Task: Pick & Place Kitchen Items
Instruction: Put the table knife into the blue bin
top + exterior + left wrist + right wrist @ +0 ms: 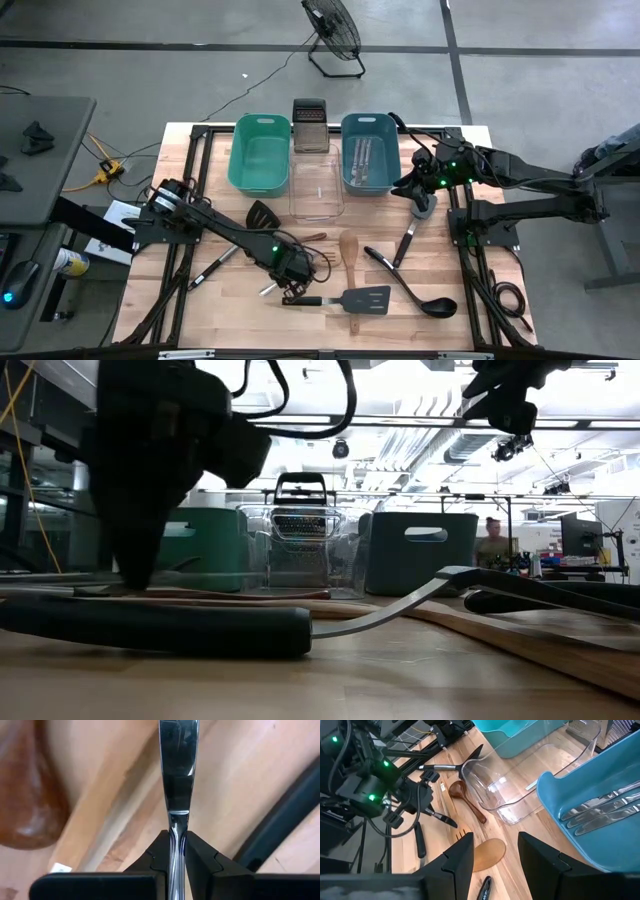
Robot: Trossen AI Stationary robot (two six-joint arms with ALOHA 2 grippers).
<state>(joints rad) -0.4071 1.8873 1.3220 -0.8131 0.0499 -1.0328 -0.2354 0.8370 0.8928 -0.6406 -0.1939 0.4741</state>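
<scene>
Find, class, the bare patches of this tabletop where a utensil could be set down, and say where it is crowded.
Free: the near left corner of the table, and the far left strip beside the teal tub. The clear tub is empty too. Crowded: the middle front, where the left gripper grips a silver knife among the wooden spoon, black turner and ladle.

Glossy metal knife (178,765), matt wooden table (240,775), clear plastic tub (520,775)
</scene>
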